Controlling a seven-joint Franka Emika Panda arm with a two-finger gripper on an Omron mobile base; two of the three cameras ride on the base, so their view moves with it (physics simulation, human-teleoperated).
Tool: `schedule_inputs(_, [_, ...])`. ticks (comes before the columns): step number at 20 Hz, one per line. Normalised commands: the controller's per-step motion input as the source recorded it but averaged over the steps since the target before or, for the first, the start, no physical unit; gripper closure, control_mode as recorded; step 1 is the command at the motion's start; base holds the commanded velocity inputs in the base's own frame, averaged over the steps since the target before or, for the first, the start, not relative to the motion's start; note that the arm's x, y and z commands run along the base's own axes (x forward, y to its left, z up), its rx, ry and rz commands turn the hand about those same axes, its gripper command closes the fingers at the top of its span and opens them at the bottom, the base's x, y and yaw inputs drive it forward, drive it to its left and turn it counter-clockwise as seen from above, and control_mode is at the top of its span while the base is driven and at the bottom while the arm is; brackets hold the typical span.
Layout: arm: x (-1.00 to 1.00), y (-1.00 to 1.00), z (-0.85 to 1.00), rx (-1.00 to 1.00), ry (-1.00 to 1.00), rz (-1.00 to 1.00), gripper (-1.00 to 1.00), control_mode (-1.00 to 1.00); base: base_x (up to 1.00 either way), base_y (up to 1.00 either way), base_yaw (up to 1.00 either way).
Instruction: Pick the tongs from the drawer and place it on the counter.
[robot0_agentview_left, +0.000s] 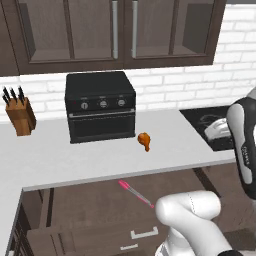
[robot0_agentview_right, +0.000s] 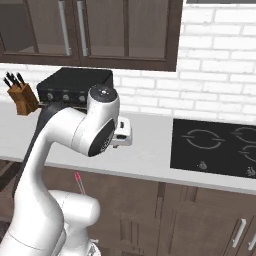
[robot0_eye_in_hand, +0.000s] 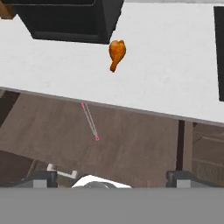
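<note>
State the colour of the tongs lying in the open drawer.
The tongs are pink-magenta at the ends with paler greyish arms between them, clearest in the left base view.

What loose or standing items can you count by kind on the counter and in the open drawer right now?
Tongs, in the drawer: 1
Chicken drumstick, on the counter: 1
Toaster oven, on the counter: 1
Knife block, on the counter: 1
Total: 4
</note>
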Motion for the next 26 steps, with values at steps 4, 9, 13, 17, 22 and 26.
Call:
schedule_inputs(4, [-0.03, 0.86, 0.02, -0.17, 0.08, 0.09, -1.00, -1.00, 0.00, 0.00, 0.00])
schedule_inputs(9, [0.01, 1.00, -0.01, -0.26, 0.11, 0.00, -1.00, -1.00, 0.00, 0.00, 0.00])
schedule_inputs(13, [0.03, 0.46, -0.03, -0.10, 0.08, 0.00, -1.00, -1.00, 0.00, 0.00, 0.00])
schedule_inputs(17, [0.00, 0.00, 0.00, 0.00, 0.00, 0.00, -1.00, -1.00, 0.00, 0.00, 0.00])
schedule_inputs(22, [-0.03, -0.09, 0.00, 0.00, 0.00, 0.00, -1.00, 1.00, -0.16, -0.39, 0.00])
schedule_inputs(26, [0.00, 0.00, 0.00, 0.00, 0.00, 0.00, -1.00, 1.00, -0.39, -1.00, 0.00])
